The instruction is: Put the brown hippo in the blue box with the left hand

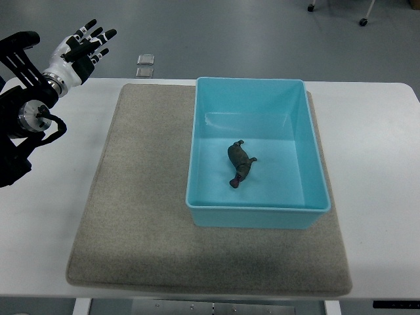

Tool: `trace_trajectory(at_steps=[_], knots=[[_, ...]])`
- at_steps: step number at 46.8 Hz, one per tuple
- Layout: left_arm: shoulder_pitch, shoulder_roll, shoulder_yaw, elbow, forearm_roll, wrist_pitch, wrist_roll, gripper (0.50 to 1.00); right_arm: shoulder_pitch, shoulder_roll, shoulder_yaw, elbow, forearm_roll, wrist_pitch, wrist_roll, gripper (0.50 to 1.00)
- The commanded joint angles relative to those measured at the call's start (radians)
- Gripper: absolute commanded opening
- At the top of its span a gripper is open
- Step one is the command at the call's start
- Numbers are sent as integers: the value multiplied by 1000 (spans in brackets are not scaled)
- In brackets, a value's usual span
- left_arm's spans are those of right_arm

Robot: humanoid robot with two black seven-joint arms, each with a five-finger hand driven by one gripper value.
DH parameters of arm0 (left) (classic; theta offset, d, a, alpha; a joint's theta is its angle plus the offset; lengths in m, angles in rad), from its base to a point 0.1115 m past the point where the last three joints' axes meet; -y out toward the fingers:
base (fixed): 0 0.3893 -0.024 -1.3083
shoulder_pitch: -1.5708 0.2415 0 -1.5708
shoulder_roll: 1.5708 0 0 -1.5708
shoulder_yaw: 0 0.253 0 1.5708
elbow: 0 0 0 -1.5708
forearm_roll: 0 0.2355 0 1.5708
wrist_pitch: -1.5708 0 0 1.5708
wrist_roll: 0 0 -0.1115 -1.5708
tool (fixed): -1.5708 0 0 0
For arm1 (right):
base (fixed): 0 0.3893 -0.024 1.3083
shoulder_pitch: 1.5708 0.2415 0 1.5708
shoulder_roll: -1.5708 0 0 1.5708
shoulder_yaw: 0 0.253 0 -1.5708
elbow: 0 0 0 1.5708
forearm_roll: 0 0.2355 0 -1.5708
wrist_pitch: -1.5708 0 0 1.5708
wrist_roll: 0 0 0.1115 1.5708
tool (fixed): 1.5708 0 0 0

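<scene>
I see a white tabletop (46,216) filling most of my view, with a grey-beige mat (141,216) laid across its middle. On the right part of the mat sits the blue box (259,211), open at the top, its far rim close to the mat's far edge. My left hand (80,47) is up at the top left corner, well apart from the box and hovering past the tabletop's far left edge; its fingers (98,34) are spread out and hold nothing. The brown hippo (240,162) lies on the floor of the box, a little nearer the far wall than the near one, touching none of the walls.
</scene>
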Motion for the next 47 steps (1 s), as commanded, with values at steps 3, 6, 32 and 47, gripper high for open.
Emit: trace_trajectory(at_steps=[3, 6, 32, 47], knots=[[22, -2, -4, 0, -1, 3, -4, 1000, 0, 0, 0, 0, 0, 0, 0, 936], [31, -3, -15, 0, -1, 3, -4, 999, 0, 0, 0, 0, 0, 0, 0, 936], [49, -13, -73, 0, 0, 18, -39, 999, 0, 0, 3, 20, -2, 18, 0, 936], [49, -11, -83, -1, 2, 18, -39, 999, 2, 0, -2, 18, -9, 11, -2, 936]])
